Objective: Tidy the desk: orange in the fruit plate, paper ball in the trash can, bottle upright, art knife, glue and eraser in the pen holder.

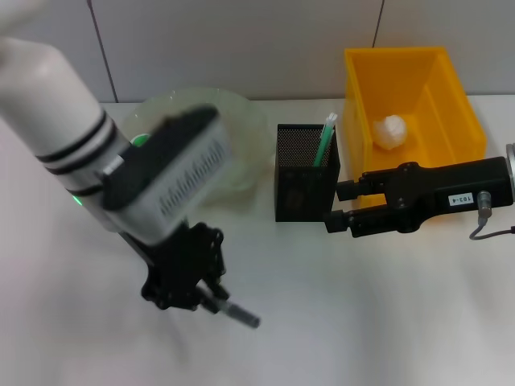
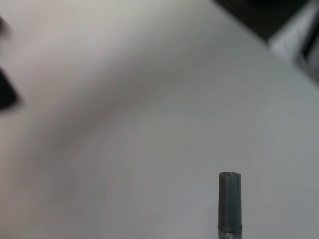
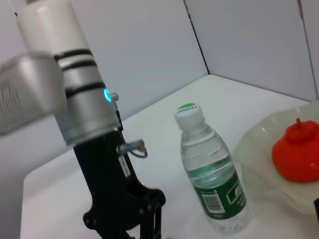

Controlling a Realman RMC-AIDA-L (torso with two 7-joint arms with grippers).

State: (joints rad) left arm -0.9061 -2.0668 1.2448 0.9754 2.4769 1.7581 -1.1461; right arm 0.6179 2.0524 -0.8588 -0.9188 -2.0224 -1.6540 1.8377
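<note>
The left hand (image 1: 211,296) grips a grey stick, probably the art knife (image 1: 237,312), low above the table (image 1: 362,322), bound for the pen holder (image 1: 306,173); the right hand is open.

The tabletop (image 1: 338,322) is white, the trash can (image 1: 451,96) is yellow with a white paper ball (image 1: 392,131) inside, the pen holder (image 1: 302,173) is black mesh, and the orange (image 3: 297,155) sits in a see-through fruit plate (image 3: 259,154).
</note>
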